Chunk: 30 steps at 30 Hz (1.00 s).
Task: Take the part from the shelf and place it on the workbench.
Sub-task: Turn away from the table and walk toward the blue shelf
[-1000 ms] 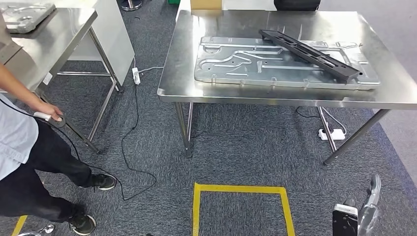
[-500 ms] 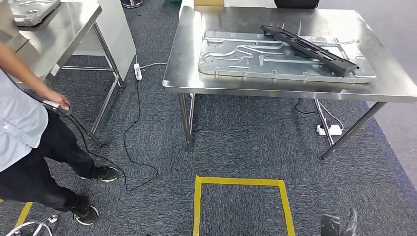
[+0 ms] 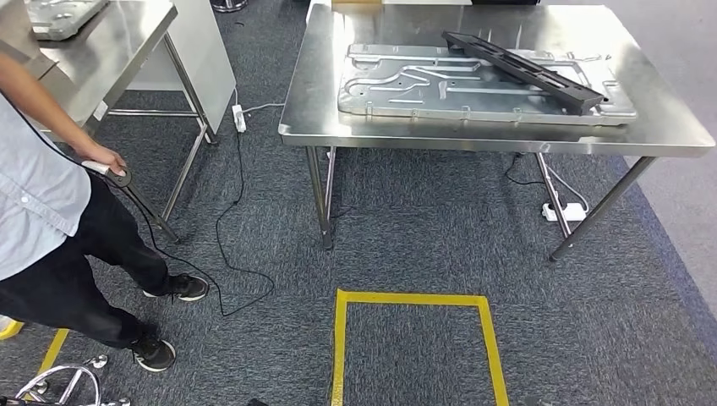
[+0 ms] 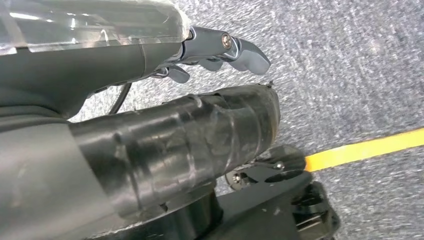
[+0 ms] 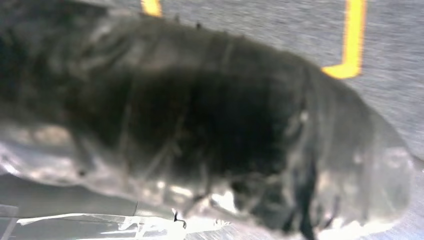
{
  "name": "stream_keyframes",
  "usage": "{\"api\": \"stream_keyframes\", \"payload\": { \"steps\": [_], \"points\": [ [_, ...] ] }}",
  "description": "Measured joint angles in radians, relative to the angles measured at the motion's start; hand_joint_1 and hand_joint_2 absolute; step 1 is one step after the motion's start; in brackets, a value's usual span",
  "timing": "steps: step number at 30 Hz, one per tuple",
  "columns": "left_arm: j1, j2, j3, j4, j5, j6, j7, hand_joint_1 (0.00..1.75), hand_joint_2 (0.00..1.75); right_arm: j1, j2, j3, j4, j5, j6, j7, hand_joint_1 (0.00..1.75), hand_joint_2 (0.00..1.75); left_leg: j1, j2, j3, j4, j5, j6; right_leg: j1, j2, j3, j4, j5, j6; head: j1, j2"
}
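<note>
A long black part (image 3: pixel 524 72) lies slantwise on a stamped silver metal plate (image 3: pixel 406 85) on the steel workbench (image 3: pixel 507 139) ahead of me. A second silver plate (image 3: pixel 63 15) rests on another steel table (image 3: pixel 110 59) at the far left. My left hand (image 4: pixel 220 55) hangs over the grey carpet with its fingers (image 4: pixel 240 50) spread and nothing in them. In the right wrist view my right hand (image 5: pixel 210 130) is a dark blur, and I cannot tell how its fingers lie.
A person (image 3: pixel 42 203) in a light shirt stands at the left holding a small corded device (image 3: pixel 114 173). A yellow tape square (image 3: pixel 338 338) marks the carpet before the workbench. A power strip (image 3: pixel 238 118) and a black cable (image 3: pixel 224 245) lie between the tables.
The whole head picture has shifted, so the camera moved and the workbench sits higher in it. My right hand has dropped out of the lower right corner. The person stands in about the same place.
</note>
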Motion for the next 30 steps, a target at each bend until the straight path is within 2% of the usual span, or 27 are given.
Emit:
{"api": "stream_keyframes", "payload": {
  "steps": [1,2,4,5,6,7,9,10,11,12,15,16,17,18,20,21,22,23,24,26,27,30],
  "points": [
    [0.001,0.000,0.000,0.000,0.000,0.000,0.000,0.00,0.00,-0.003,-0.003,-0.003,0.028,0.005,-0.001,0.004,0.00,0.00,0.002,-0.001,-0.011,0.024,-0.025,-0.006,-0.001,-0.001,-0.008,-0.002,0.008,-0.009,0.000,0.000],
    [0.002,0.000,0.000,0.000,0.000,0.000,0.000,0.00,0.00,-0.006,-0.005,-0.005,0.050,0.010,-0.001,0.007,0.00,0.00,0.004,-0.003,-0.028,0.068,-0.067,-0.012,-0.001,-0.002,-0.017,-0.002,0.017,-0.014,-0.001,0.000],
    [0.003,0.000,0.001,0.000,0.001,0.000,-0.001,0.00,0.00,-0.007,-0.008,-0.008,0.080,0.018,-0.002,0.011,0.00,0.00,0.007,-0.003,-0.066,0.192,-0.156,-0.018,0.002,-0.003,-0.039,-0.001,0.032,-0.021,-0.001,0.000],
    [0.003,0.000,0.001,0.000,0.001,0.000,-0.001,0.00,0.00,-0.008,-0.009,-0.009,0.094,0.021,-0.003,0.013,0.00,0.00,0.008,-0.003,-0.074,0.241,-0.180,-0.020,0.004,-0.003,-0.051,0.000,0.040,-0.021,-0.001,0.000],
    [0.003,0.000,0.001,0.000,0.001,0.000,-0.001,0.00,0.00,-0.009,-0.010,-0.010,0.106,0.023,-0.004,0.015,0.00,0.00,0.008,-0.003,-0.067,0.259,-0.183,-0.020,0.005,-0.003,-0.061,0.002,0.046,-0.021,-0.001,0.000],
    [0.003,0.000,0.001,0.000,0.001,0.000,-0.001,0.00,0.00,-0.010,-0.011,-0.010,0.118,0.025,-0.005,0.017,0.00,0.00,0.008,-0.003,-0.041,0.238,-0.165,-0.018,0.006,-0.003,-0.070,0.004,0.052,-0.020,-0.001,0.000],
    [0.002,0.000,0.001,0.000,0.001,0.000,-0.001,0.00,0.00,-0.011,-0.013,-0.011,0.141,0.031,-0.006,0.024,0.00,0.00,0.006,-0.004,0.055,0.105,-0.111,-0.009,0.007,-0.002,-0.081,0.007,0.063,-0.016,-0.001,0.000],
    [0.001,0.000,0.001,0.000,0.001,0.000,-0.001,0.00,0.00,-0.012,-0.014,-0.012,0.150,0.034,-0.007,0.027,0.00,0.00,0.004,-0.004,0.102,0.032,-0.095,-0.003,0.008,-0.002,-0.086,0.008,0.069,-0.013,-0.001,0.000],
    [0.001,0.001,0.002,0.000,0.001,0.000,-0.001,0.00,0.00,-0.013,-0.014,-0.012,0.157,0.037,-0.007,0.030,0.00,0.00,0.002,-0.004,0.131,-0.020,-0.089,0.002,0.009,-0.003,-0.090,0.009,0.074,-0.008,-0.001,0.000],
    [0.000,0.001,0.002,0.000,0.001,0.000,-0.001,0.00,0.00,-0.013,-0.014,-0.012,0.163,0.040,-0.008,0.032,0.00,0.00,-0.001,-0.005,0.144,-0.047,-0.090,0.005,0.009,-0.003,-0.092,0.009,0.080,-0.002,-0.001,0.000],
    [0.002,0.000,0.002,0.000,0.000,0.000,-0.004,0.00,0.00,-0.015,-0.016,-0.018,0.177,0.046,-0.009,0.038,0.00,0.00,-0.001,-0.002,0.137,-0.062,-0.078,0.018,0.008,-0.003,-0.097,0.009,0.090,0.016,-0.001,0.000],
    [0.003,0.000,0.003,0.000,0.000,0.000,-0.006,0.00,0.00,-0.015,-0.017,-0.020,0.180,0.047,-0.009,0.039,0.00,0.00,0.002,0.000,0.134,-0.066,-0.070,0.026,0.008,-0.002,-0.103,0.022,0.078,0.020,0.000,0.000],
    [0.003,0.000,0.003,0.000,0.001,0.000,-0.007,0.00,0.00,-0.014,-0.018,-0.023,0.184,0.048,-0.009,0.040,0.00,0.00,0.004,0.001,0.128,-0.070,-0.061,0.034,0.008,-0.002,-0.117,0.055,0.052,0.024,0.000,0.000],
    [0.002,0.000,0.003,0.000,0.001,0.000,-0.007,0.00,0.00,-0.014,-0.019,-0.025,0.188,0.049,-0.009,0.041,0.00,0.00,0.005,0.003,0.121,-0.071,-0.054,0.039,0.006,-0.001,-0.139,0.109,0.013,0.026,0.000,0.000],
    [0.003,0.000,0.003,0.000,0.001,0.000,-0.008,0.00,0.00,-0.013,-0.019,-0.026,0.195,0.049,-0.008,0.042,0.00,0.00,0.004,0.005,0.106,-0.068,-0.045,0.042,0.005,-0.001,-0.186,0.238,-0.059,0.032,0.000,0.000],
    [0.004,0.000,0.003,0.000,0.001,0.000,-0.008,0.00,0.00,-0.013,-0.020,-0.026,0.197,0.050,-0.008,0.042,0.00,0.00,0.003,0.005,0.100,-0.065,-0.042,0.042,0.004,-0.001,-0.194,0.275,-0.072,0.035,0.000,0.000],
    [0.005,0.000,0.003,0.000,0.001,0.000,-0.008,0.00,0.00,-0.012,-0.021,-0.027,0.200,0.050,-0.008,0.044,0.00,0.00,0.003,0.006,0.095,-0.062,-0.039,0.040,0.003,-0.001,-0.183,0.275,-0.066,0.036,0.000,0.000],
    [0.006,0.000,0.003,0.000,0.001,0.000,-0.008,0.00,0.00,-0.012,-0.022,-0.028,0.203,0.051,-0.007,0.047,0.00,0.00,0.004,0.006,0.092,-0.057,-0.038,0.039,0.002,-0.001,-0.152,0.233,-0.044,0.037,0.000,0.000],
    [0.005,0.000,0.003,0.000,0.001,0.000,-0.008,0.00,0.00,-0.012,-0.023,-0.029,0.205,0.052,-0.006,0.051,0.00,0.00,0.004,0.006,0.089,-0.051,-0.038,0.036,0.001,-0.003,-0.107,0.163,-0.014,0.035,0.000,0.000],
    [0.005,0.000,0.004,0.000,0.001,0.000,-0.008,0.00,0.00,-0.012,-0.025,-0.033,0.208,0.055,-0.003,0.059,0.00,0.00,0.001,0.007,0.082,-0.038,-0.042,0.027,0.004,-0.009,-0.038,0.041,0.017,0.027,0.000,0.000],
    [0.005,0.000,0.004,0.000,0.001,0.000,-0.008,0.00,0.00,-0.012,-0.025,-0.036,0.209,0.057,-0.002,0.063,0.00,0.00,-0.001,0.009,0.078,-0.032,-0.044,0.022,0.006,-0.010,-0.025,0.013,0.018,0.022,0.000,0.000],
    [0.004,-0.001,0.005,0.000,0.001,0.000,-0.008,0.00,0.00,-0.010,-0.025,-0.049,0.217,0.063,-0.001,0.075,0.00,0.00,-0.001,0.011,0.071,-0.027,-0.045,0.007,0.008,-0.006,-0.029,0.004,0.019,0.005,-0.001,0.000]
  ]
}}
